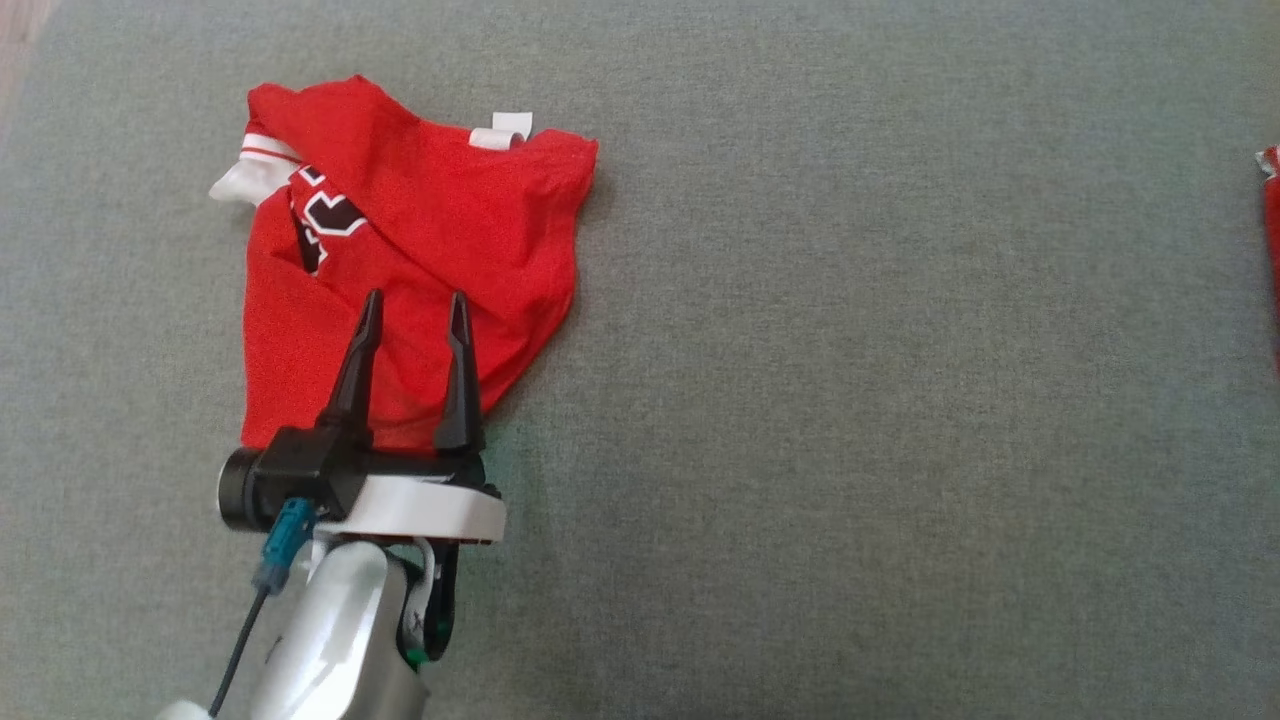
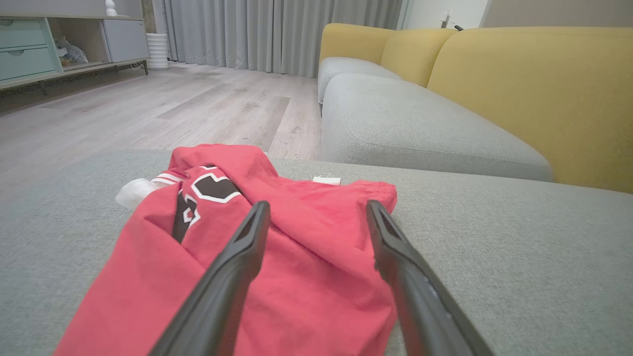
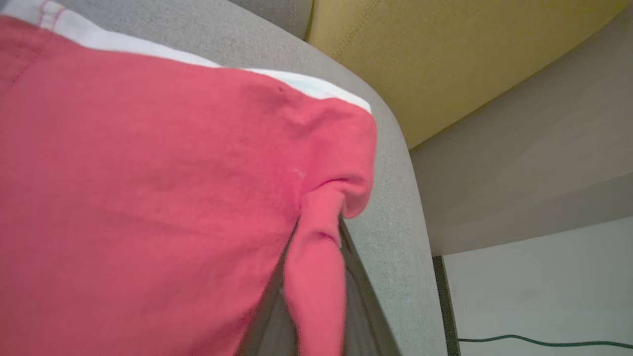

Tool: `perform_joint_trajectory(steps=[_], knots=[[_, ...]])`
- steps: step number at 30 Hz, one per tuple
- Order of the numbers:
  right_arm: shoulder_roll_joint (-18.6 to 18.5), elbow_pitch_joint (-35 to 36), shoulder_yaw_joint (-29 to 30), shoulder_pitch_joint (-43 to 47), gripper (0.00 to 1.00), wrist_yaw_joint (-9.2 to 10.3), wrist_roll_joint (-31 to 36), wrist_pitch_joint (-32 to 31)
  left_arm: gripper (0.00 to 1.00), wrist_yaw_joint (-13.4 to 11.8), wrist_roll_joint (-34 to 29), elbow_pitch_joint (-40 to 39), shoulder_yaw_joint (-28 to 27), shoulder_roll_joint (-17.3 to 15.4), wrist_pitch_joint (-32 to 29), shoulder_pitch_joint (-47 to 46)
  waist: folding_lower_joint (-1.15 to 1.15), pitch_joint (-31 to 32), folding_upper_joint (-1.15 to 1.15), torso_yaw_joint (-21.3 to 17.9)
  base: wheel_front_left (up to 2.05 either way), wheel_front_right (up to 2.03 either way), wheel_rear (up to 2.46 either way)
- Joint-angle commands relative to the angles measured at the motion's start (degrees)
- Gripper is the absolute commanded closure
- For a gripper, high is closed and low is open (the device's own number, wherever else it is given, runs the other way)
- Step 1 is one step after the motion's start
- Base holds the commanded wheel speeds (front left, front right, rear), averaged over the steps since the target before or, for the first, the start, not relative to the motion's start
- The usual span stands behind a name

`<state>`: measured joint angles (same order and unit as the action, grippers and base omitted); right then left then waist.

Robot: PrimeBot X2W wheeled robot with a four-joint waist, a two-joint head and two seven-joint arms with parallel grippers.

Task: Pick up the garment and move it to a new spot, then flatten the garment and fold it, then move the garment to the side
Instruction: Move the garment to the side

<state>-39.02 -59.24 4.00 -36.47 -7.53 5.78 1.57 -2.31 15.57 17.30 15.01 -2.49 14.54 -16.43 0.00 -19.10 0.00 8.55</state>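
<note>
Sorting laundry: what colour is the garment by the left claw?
Garment: red with a black-and-white print; clearest in head view.

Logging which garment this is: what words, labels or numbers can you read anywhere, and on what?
Black-and-white print on the red garment: creased into a fold, unreadable.
White tag at its edge: no legible text.
Red cloth pinched in the right gripper: no print showing.
No other text in view.

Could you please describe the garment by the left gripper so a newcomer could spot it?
On the broad grey cushion, look left, where the open left gripper points. The crumpled red garment there differs from the red cloth at the right edge by its black-and-white print and white tag.
</note>
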Motion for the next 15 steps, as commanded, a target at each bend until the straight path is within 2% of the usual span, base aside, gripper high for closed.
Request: perform_joint_trajectory(steps=[1, 4, 5, 6, 7, 12, 15], knots=[[-2.06, 1.08, 0.48, -0.87, 1.00, 0.04, 0.97, 1.08, 0.00, 0.08, -0.58, -1.97, -1.99, -0.39, 0.46, -1.73, 0.00, -0.24, 0.00, 0.06, 0.00, 0.00, 0.00], [-1.27, 0.96, 2.21, -1.41, 1.00, 0.04, 2.63, 1.37, 0.00, 0.06, -0.64, -1.93, -1.92, -0.39, 0.46, -1.76, 0.00, -0.39, 0.00, 0.07, 0.00, 0.00, 0.00], [-0.88, 0.94, 2.84, -1.60, 0.96, 0.04, 3.13, 1.34, 0.00, 0.04, -0.65, -1.89, -1.91, -0.39, 0.46, -1.74, 0.00, -0.34, 0.00, 0.03, 0.00, 0.00, 0.00], [-0.61, 1.16, 3.50, -1.75, 0.13, 0.04, 3.83, 1.60, 0.00, 0.02, -0.67, -1.83, -1.91, -0.39, 0.46, -1.69, 0.00, -0.17, 0.00, -0.04, 0.00, 0.00, 0.00], [-0.34, 1.45, 4.31, -1.88, 0.00, 0.04, 4.56, 1.91, 0.00, 0.01, -0.71, -1.75, -1.90, -0.39, 0.46, -1.63, 0.00, 0.07, 0.00, -0.13, 0.00, 0.00, 0.00], [2.60, 2.75, 9.08, -1.89, 0.00, 0.04, 6.80, 2.96, 0.00, 0.09, -0.63, -1.27, -1.85, -0.39, 0.46, -1.09, 0.00, 2.62, 0.00, -0.75, 0.00, 0.00, 0.00], [6.56, 3.66, 14.22, -2.64, 0.00, 0.04, 4.95, 3.23, 0.00, 0.47, -0.90, -0.63, -1.75, -0.39, 0.46, -0.17, 0.00, 4.96, 0.00, -1.41, 0.00, 0.00, 0.00]])
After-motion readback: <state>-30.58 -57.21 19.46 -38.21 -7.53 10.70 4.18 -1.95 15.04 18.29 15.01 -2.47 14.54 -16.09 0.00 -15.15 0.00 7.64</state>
